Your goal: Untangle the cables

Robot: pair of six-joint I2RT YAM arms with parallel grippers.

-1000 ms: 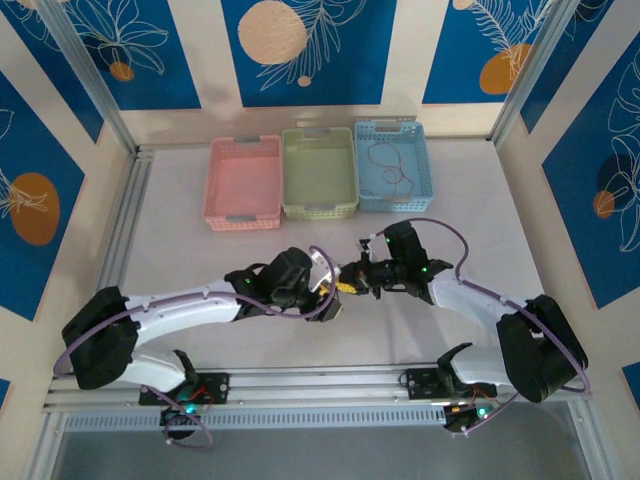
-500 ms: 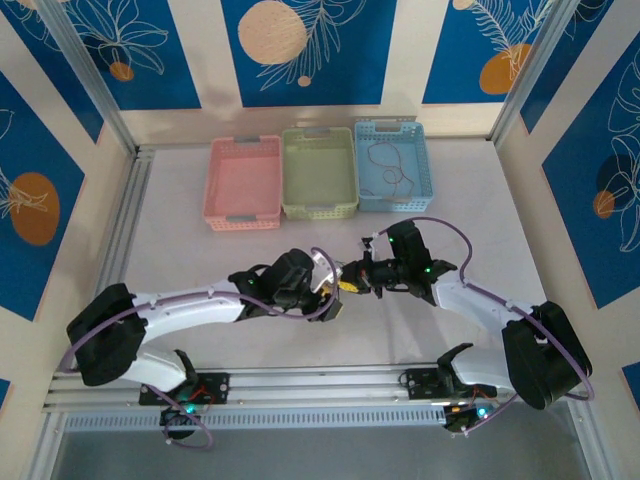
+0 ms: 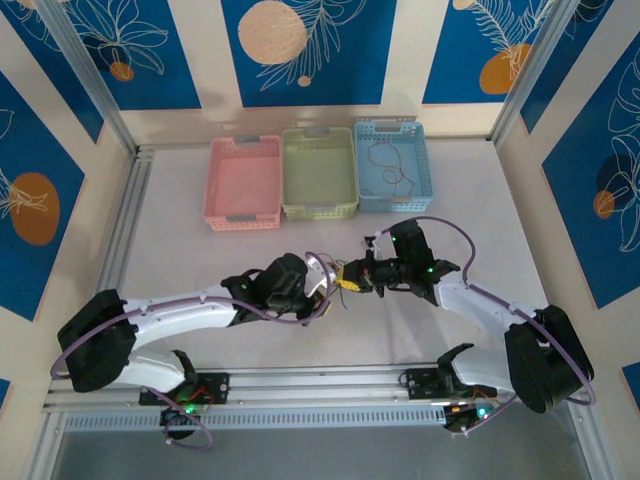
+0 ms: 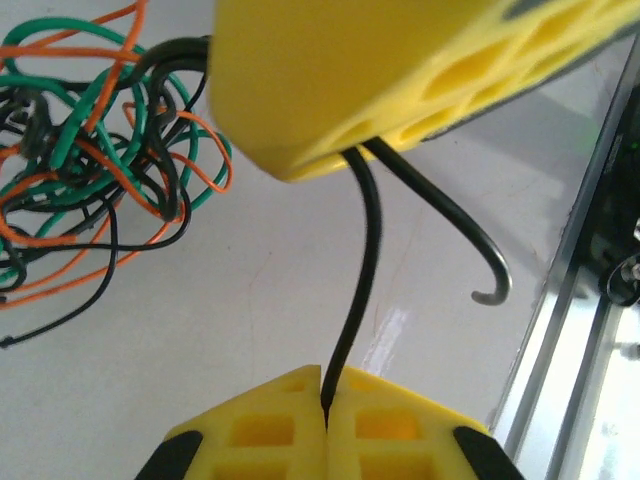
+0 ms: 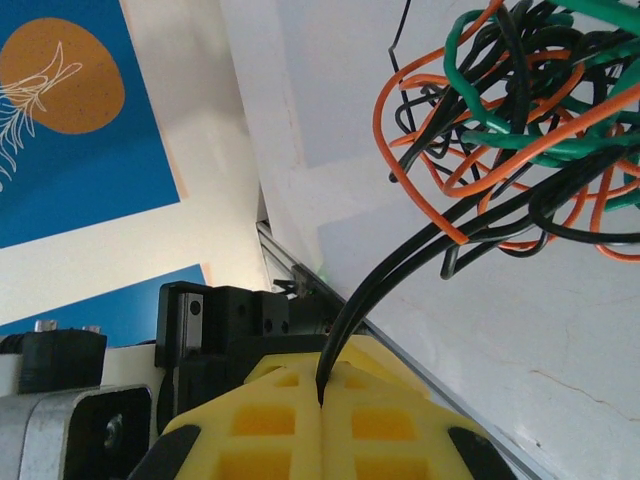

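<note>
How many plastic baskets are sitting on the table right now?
3, in a row at the far edge of the table: pink basket left, green basket middle, blue basket right. None seems hidden.

Overhead camera faces down; 2 wrist cameras closely share the cables (image 4: 95, 150).

Three plastic baskets are set in a row at the far side of the white tabletop (image 3: 180, 250): a pink basket (image 3: 245, 180) on the left, a pale green basket (image 3: 319, 172) in the middle and a blue basket (image 3: 394, 203) on the right, each just beside the next. Blue wall panels (image 3: 300, 50) printed with white leaves and orange discs are seen behind them. An aluminium rail (image 3: 320, 385) is fixed along the near edge.
</note>
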